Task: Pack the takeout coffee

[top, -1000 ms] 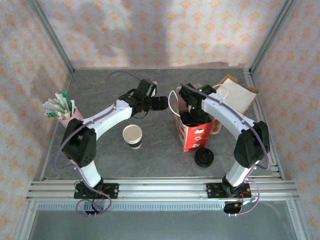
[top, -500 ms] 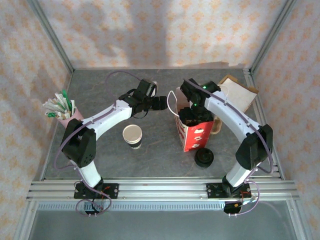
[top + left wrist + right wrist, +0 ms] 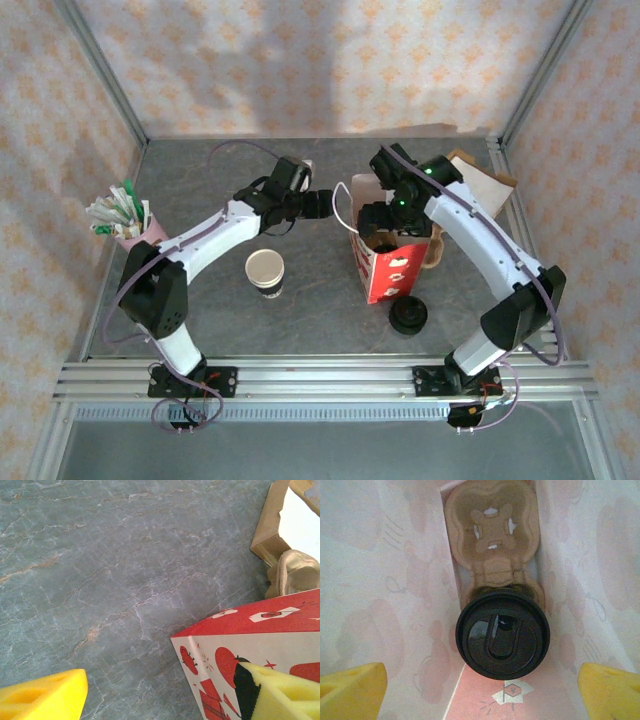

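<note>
While the right arm hangs over the mouth of the red and white paper bag [image 3: 385, 262], much of the bag's inside is covered from above by the wrist. Looking straight down from that wrist, the takeout coffee [image 3: 502, 634] stands at the bottom of the bag, seated in the near pocket of a brown pulp cup carrier [image 3: 492, 525]. Its round black lid hides the cup wall beneath it. The right fingers [image 3: 352, 685] are spread wide to either side of the lid and clear of it, pinching nothing. The left fingers [image 3: 42, 695] are also spread, high beside the bag's printed side. One yellow pad overlaps the print, and I cannot tell if it touches. The worktop [image 3: 200, 180] is grey stone veined with pale cracks, and an aluminium frame runs along its edges. Peach wallpaper with a small repeating motif closes in three sides. I count two arms, one red bag and one lidded cup. One open lidless cup [image 3: 265, 270] stands in the middle of the worktop. One stack of black lids [image 3: 408, 316] sits near the front of the bag, but it is too small to count the lids. One pink holder [image 3: 125, 222] at the left is full of thin sticks or packets too small to identify. Some flat brown paper [image 3: 475, 190] lies at the back right, partly cut off by the arm.
</note>
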Tool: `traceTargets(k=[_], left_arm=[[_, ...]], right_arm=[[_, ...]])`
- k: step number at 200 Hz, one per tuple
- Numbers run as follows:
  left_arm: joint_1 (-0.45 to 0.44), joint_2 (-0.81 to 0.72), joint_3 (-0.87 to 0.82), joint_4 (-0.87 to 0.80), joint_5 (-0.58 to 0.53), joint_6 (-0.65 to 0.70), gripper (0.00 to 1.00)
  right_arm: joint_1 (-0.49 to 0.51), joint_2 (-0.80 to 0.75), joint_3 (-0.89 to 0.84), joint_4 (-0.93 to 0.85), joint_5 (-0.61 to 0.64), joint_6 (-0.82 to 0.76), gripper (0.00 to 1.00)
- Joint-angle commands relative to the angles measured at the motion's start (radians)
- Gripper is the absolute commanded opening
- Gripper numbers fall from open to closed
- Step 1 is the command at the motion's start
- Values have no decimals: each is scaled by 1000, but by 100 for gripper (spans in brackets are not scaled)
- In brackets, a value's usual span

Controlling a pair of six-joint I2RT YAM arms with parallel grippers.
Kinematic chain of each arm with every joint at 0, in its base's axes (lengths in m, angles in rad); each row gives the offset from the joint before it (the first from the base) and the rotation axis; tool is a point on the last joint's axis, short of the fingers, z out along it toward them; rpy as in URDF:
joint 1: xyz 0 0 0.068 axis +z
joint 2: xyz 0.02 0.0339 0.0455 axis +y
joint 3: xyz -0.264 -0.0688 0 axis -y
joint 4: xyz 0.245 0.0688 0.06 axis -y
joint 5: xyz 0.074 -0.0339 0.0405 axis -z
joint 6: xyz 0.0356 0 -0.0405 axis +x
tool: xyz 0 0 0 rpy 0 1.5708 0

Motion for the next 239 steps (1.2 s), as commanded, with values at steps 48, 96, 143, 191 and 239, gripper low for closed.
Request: traceTargets(k=[48,96,143,191,239], left_arm=[[-10,-101,-11,-18,-43,13,78],[-11,-158,-15,-29,-48,7,79],[-10,-243,-20,-46,-55,-3,82],[-10,-355,-32,-80,-68,-10,93],[-10,-458,-47,-137,-69,-8,100]], right_arm=[[0,-101,60,-9,16,29,99],[-1,-168,71,22,11,43,99],[-1,-269,62,107,-33,46,99],[0,-382,15,226,-119,45,100],[0,-521,-47,309,-115,36,99]])
